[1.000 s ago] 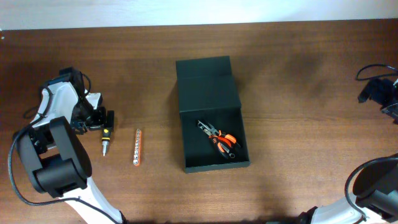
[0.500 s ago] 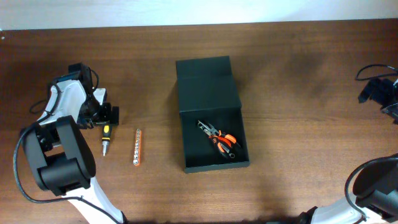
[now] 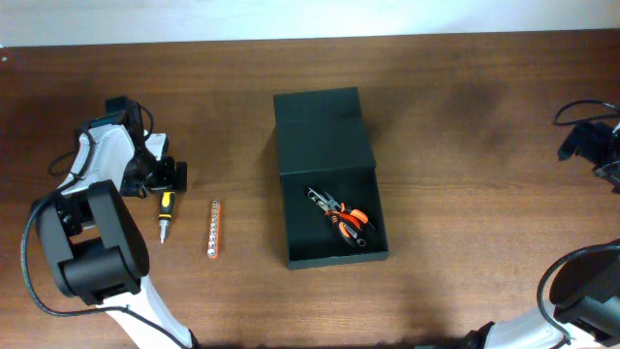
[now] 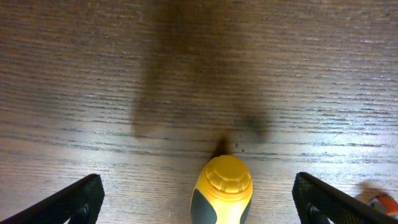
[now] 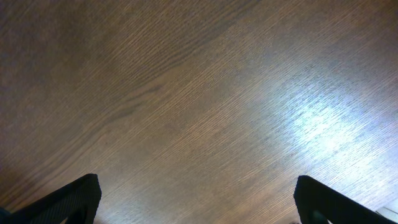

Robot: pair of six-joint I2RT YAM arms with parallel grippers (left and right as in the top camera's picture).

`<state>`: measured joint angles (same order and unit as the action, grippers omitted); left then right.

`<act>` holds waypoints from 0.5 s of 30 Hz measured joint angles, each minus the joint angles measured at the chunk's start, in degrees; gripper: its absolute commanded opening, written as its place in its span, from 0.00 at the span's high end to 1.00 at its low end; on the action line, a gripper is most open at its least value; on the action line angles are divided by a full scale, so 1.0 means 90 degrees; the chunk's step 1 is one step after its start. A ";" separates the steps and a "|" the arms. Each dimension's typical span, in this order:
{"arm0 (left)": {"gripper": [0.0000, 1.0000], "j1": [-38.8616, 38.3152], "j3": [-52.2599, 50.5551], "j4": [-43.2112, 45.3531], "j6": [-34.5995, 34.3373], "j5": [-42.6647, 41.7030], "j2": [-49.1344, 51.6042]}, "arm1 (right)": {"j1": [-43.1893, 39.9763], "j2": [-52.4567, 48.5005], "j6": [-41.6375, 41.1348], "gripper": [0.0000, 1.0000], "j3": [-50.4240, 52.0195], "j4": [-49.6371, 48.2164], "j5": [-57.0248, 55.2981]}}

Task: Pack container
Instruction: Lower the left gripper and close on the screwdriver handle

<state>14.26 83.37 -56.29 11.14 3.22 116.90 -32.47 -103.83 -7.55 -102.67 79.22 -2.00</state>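
Note:
The container point(image 3: 329, 136) is a dark green-black box in the middle of the table, lid flap open toward the far side. Orange-handled pliers point(image 3: 344, 218) lie inside it. A yellow-and-black screwdriver point(image 3: 165, 215) lies at the left, and its yellow handle end shows in the left wrist view point(image 4: 222, 190). My left gripper point(image 3: 158, 182) is open over the handle end, one finger on each side point(image 4: 199, 202), not touching it. An orange bit holder point(image 3: 214, 229) lies beside the screwdriver. My right gripper point(image 5: 198, 199) is open and empty above bare table at the far right edge point(image 3: 593, 147).
The wooden table point(image 3: 465, 194) runs wall to wall. The orange bit holder's end shows at the lower right of the left wrist view point(image 4: 384, 203). The right arm's base point(image 3: 581, 301) is at the lower right, the left arm's base point(image 3: 92, 257) at the lower left.
My left gripper has shifted a little toward the right and nearer the screwdriver handle. The screwdriver, bit holder, container and right arm have not moved.

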 measured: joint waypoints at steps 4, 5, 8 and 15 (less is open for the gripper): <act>0.01 0.0000 -0.0092 0.0221 0.0002 -0.0002 0.0000 | 0.0000 0.0000 -0.0002 0.01 0.0000 0.0000 0.0000; 0.01 0.0000 -0.0151 0.0270 0.0002 0.0000 0.0000 | 0.0000 0.0000 0.0000 0.01 0.0000 0.0000 0.0000; 0.01 0.0000 -0.0357 0.0350 0.0019 -0.0002 0.0000 | 0.0000 0.0000 0.0000 0.01 0.0000 -0.0002 0.0000; 0.01 0.0005 -0.0576 0.0461 0.0044 -0.0090 -0.0010 | 0.0000 0.0000 0.0000 0.01 0.0000 -0.0002 0.0000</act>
<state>14.31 78.19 -52.14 11.53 2.42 116.81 -32.47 -103.83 -7.55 -102.67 79.20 -2.00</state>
